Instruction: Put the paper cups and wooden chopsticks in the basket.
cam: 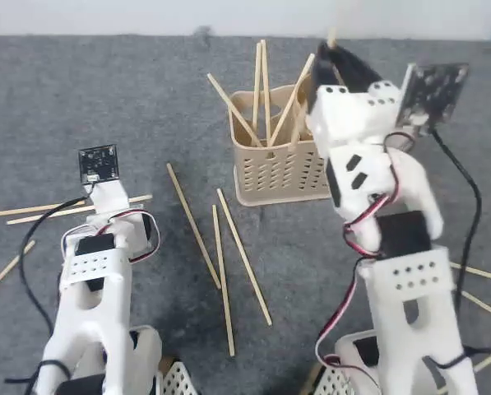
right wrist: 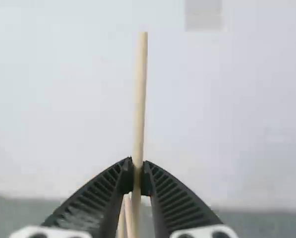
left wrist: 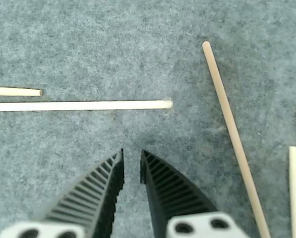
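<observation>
Chopstick point(right wrist: 140, 99) pale, slender, straight; clamped in right end effector point(right wrist: 136, 172).

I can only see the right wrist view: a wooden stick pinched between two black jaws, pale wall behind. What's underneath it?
Observer: By the high view, the held chopstick stands above the rim of a beige basket.
Visitor: Anything in it already?
Observer: Several chopsticks stand inside, leaning on its walls.
Visitor: Any left to collect?
Observer: Three loose chopsticks lie on the grey carpet near the basket.
</observation>
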Available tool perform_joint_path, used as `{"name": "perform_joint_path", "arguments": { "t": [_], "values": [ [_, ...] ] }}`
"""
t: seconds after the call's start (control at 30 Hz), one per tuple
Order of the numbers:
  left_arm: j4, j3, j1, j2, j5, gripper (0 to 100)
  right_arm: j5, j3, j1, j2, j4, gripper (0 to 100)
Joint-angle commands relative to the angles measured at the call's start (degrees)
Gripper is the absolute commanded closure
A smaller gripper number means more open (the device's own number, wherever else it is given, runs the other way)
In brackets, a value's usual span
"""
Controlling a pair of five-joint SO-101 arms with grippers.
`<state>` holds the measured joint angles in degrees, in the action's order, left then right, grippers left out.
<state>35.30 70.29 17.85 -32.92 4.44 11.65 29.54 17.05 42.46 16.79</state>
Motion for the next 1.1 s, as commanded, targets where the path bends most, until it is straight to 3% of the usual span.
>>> {"name": "perform_joint_path", "arguments": {
  "t": [0.0, 0.17, 0.53, 0.7, 0.8, 1.07],
  "values": [
    [-1.2, -0.6, 0.4, -2.0, -0.6, 95, 0.2, 2.1, 1.5, 0.1, -17.4, 99.0],
    [-1.2, -0.6, 0.4, -2.0, -0.6, 95, 0.2, 2.1, 1.2, -6.1, -21.5, 99.0],
    [-1.3, -0.7, 0.4, -2.0, -0.6, 95, 0.3, 9.8, 1.4, -10.9, -18.7, 98.3],
    [-1.3, -0.7, 0.3, -2.0, -0.6, 95, 0.3, 14.3, 1.3, -10.8, -18.7, 86.8],
    [-1.3, -0.7, 0.3, -2.0, -0.6, 95, 0.3, 15.1, 1.2, -8.6, -18.1, 85.5],
    [-1.3, -0.7, 0.4, -2.0, -0.6, 95, 0.3, 12.9, 0.9, 12.8, 5.3, 85.3]
  ]
}}
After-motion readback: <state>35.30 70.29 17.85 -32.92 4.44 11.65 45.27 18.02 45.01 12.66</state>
